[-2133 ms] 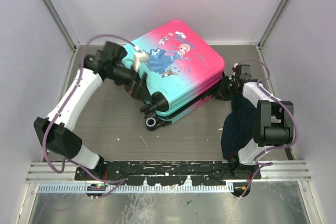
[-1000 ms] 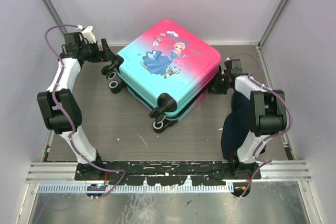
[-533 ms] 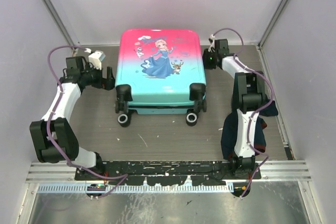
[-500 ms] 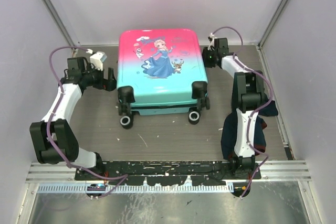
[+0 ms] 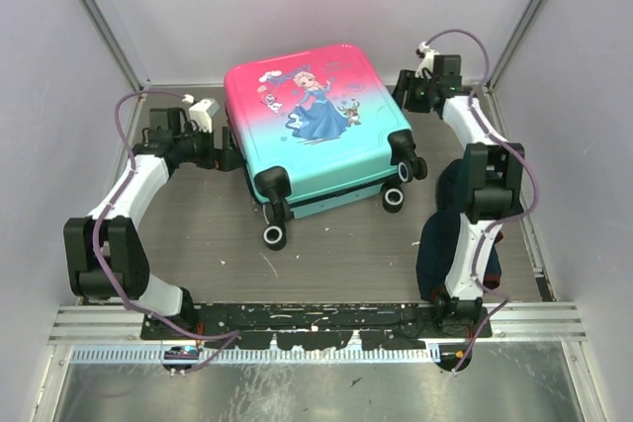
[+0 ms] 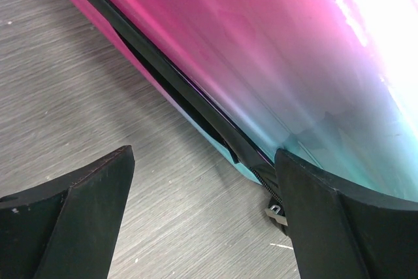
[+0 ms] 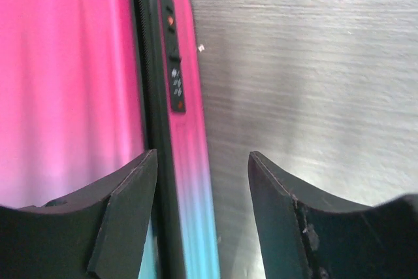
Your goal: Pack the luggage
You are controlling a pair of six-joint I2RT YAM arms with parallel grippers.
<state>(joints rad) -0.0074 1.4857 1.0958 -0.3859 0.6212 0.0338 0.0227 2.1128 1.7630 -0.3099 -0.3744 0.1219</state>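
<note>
The luggage [image 5: 312,140] lies flat and closed on the table, printed lid up, pink end toward the back wall, black wheels [image 5: 274,236] toward the near side. My left gripper [image 5: 226,152] is open at its left side. In the left wrist view the left gripper [image 6: 202,158] hovers over bare table, and the luggage [image 6: 248,50] side with its dark zipper seam and a metal zipper pull [image 6: 277,212] sits by the right finger. My right gripper [image 5: 404,91] is open at the back right corner. In the right wrist view the right gripper [image 7: 202,156] straddles the luggage [image 7: 189,213] lower edge without clamping it.
A dark navy cloth heap [image 5: 453,234] lies by the right arm's base. White walls and metal posts enclose the table on three sides. A small lock panel [image 7: 174,63] sits on the suitcase's side seam. Grey wood-grain table [image 5: 326,254] shows in front of the wheels.
The suitcase has turned, its wheel end swinging toward the right. My right gripper has opened and sits further back at the pink corner. The left gripper stays open beside the left edge.
</note>
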